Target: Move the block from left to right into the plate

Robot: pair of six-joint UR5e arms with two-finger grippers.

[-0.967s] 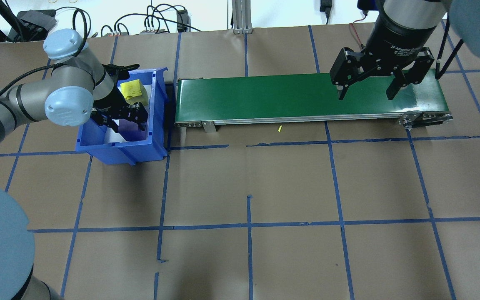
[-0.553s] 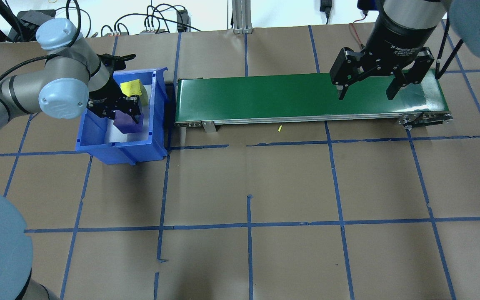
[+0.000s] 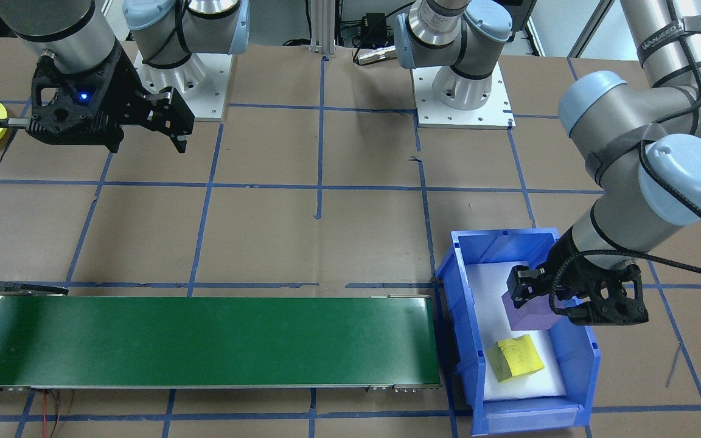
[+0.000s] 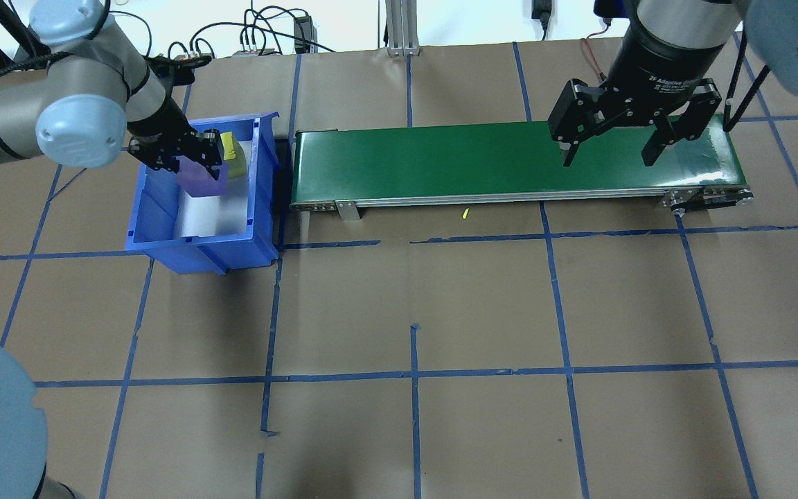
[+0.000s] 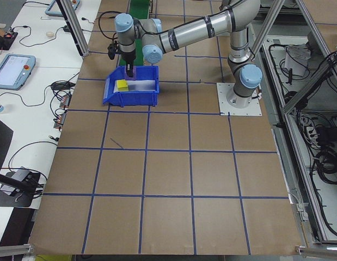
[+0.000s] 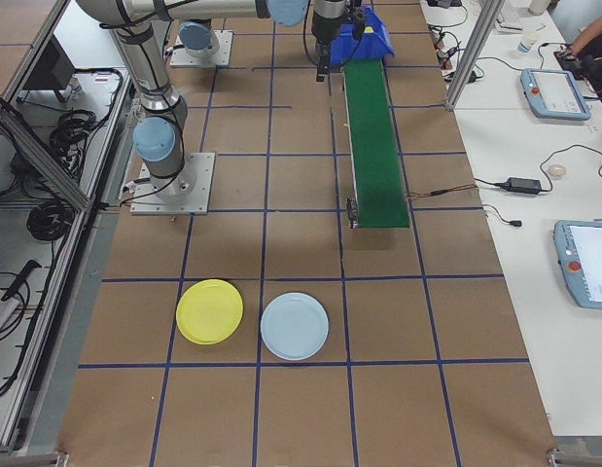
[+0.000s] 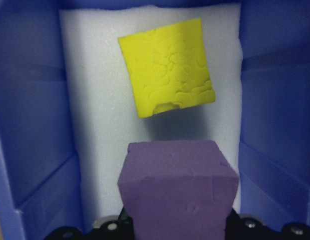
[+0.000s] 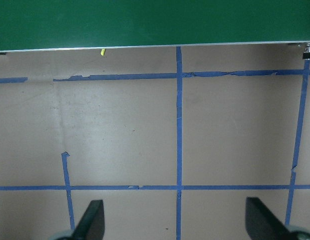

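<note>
Since the earlier frame, the left gripper (image 4: 198,158) has risen and shifted toward the far end of the blue bin (image 4: 156,229), clamped on the purple block (image 4: 202,179), which now hangs above the bin's white foam liner (image 3: 490,286). A yellow block (image 3: 515,358) lies on the liner just beyond the held block. Beside the bin runs the green conveyor (image 4: 510,159); the right gripper (image 4: 607,149) hovers over the bare table beside it, jaws spread and empty. Well away from the bin lies the yellow plate (image 6: 209,311), next to a light blue plate (image 6: 294,326).
</note>
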